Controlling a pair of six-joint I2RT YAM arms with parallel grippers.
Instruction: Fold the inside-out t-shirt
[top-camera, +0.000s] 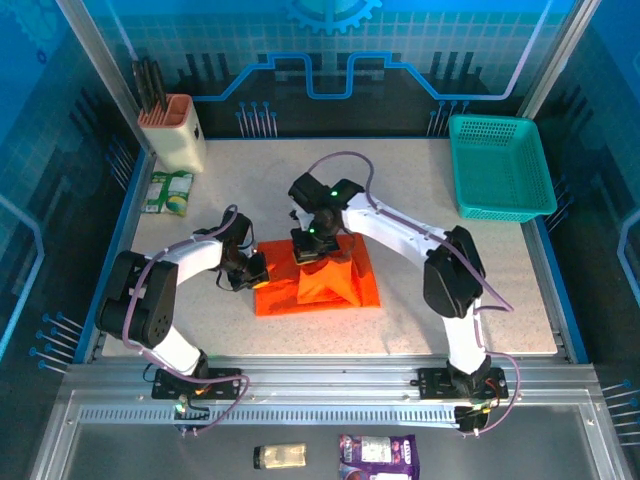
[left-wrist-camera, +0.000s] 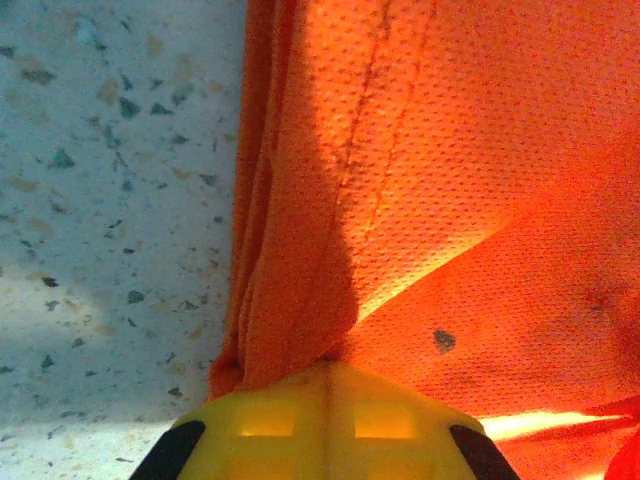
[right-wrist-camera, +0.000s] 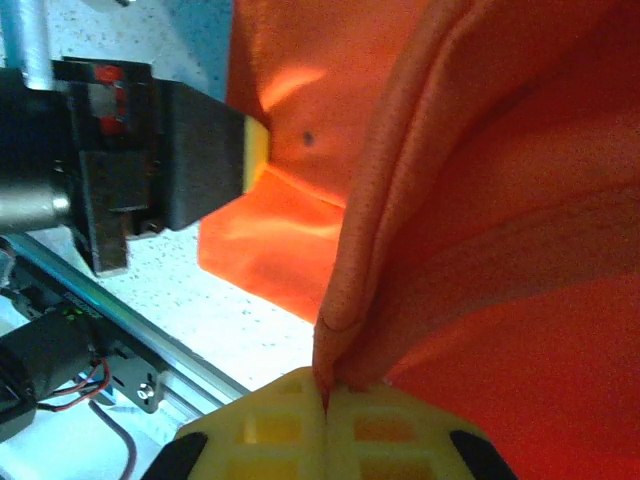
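The inside-out t-shirt (top-camera: 330, 285) is a bright orange bundle partly folded on the table's middle. My left gripper (top-camera: 256, 272) is at its left edge, shut on a bunched fold of the t-shirt (left-wrist-camera: 300, 290); the yellow fingertips (left-wrist-camera: 270, 420) meet with cloth pinched between them. My right gripper (top-camera: 316, 245) hovers over the shirt's top middle, shut on a raised hem of the t-shirt (right-wrist-camera: 360, 300), its yellow fingertips (right-wrist-camera: 290, 425) pressed together on the cloth. The left gripper's black finger (right-wrist-camera: 200, 150) shows beside the shirt in the right wrist view.
A teal mesh basket (top-camera: 498, 165) stands at the back right. A beige holder with dark utensils (top-camera: 172, 125) and a green packet (top-camera: 168, 190) sit at the back left. Speckled tabletop (top-camera: 480, 290) lies around the shirt. A small jar (top-camera: 280, 456) and a purple packet (top-camera: 378, 456) lie below the rail.
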